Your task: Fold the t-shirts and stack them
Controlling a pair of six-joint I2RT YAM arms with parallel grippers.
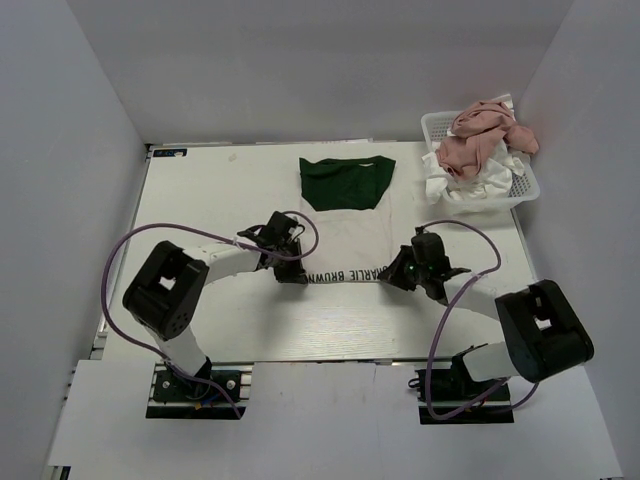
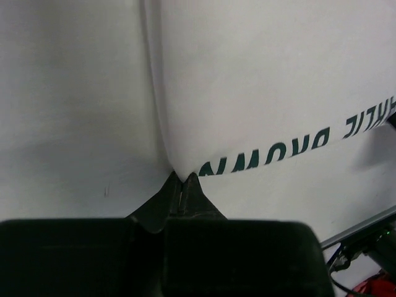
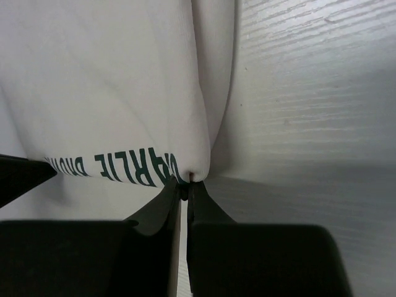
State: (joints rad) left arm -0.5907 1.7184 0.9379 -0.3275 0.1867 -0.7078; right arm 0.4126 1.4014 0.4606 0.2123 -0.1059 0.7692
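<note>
A white t-shirt (image 1: pixel 345 235) with dark green sleeves folded over its top (image 1: pixel 346 183) and dark lettering along its near edge lies in the middle of the table. My left gripper (image 1: pixel 290 272) is shut on the shirt's near left corner (image 2: pixel 180 166). My right gripper (image 1: pixel 392 280) is shut on the near right corner (image 3: pixel 189 167). The near edge is stretched between them. Pink (image 1: pixel 478 135) and white (image 1: pixel 462 183) t-shirts are heaped in the basket.
A white latticed basket (image 1: pixel 522 188) stands at the back right, close to the right wall. White walls enclose the table on the left, back and right. Cables loop from both arms over the table.
</note>
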